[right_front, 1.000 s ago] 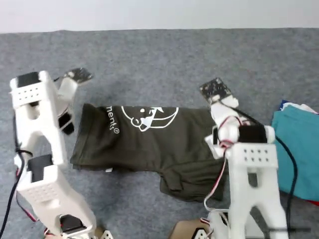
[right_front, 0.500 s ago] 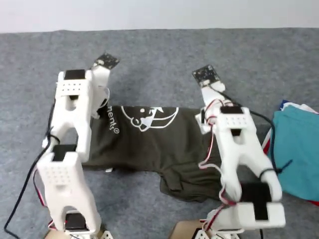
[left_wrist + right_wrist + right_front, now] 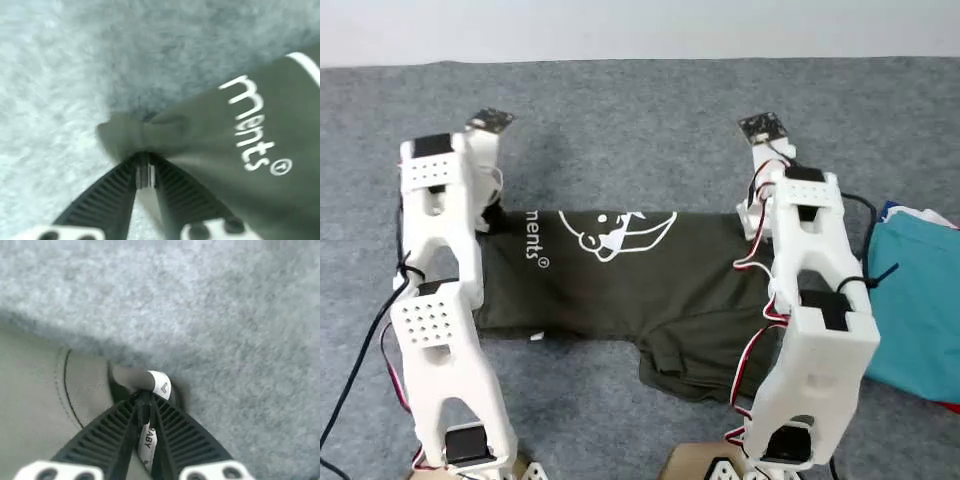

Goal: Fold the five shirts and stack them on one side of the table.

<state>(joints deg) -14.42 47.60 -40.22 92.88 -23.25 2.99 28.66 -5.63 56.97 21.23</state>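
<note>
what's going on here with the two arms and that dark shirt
Two white robot arms are handling a dark olive-green fabric shirt with a white print, lying on the grey felt-covered table. The left gripper is shut on the shirt's far edge beside the white lettering; the right gripper is shut on the far edge at the other end, by a small white label. A pile topped by a teal shirt sits at the table's right edge.

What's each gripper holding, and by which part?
The dark olive shirt: left gripper pinches its corner beside the white lettering, right gripper its edge at the white label.
</note>
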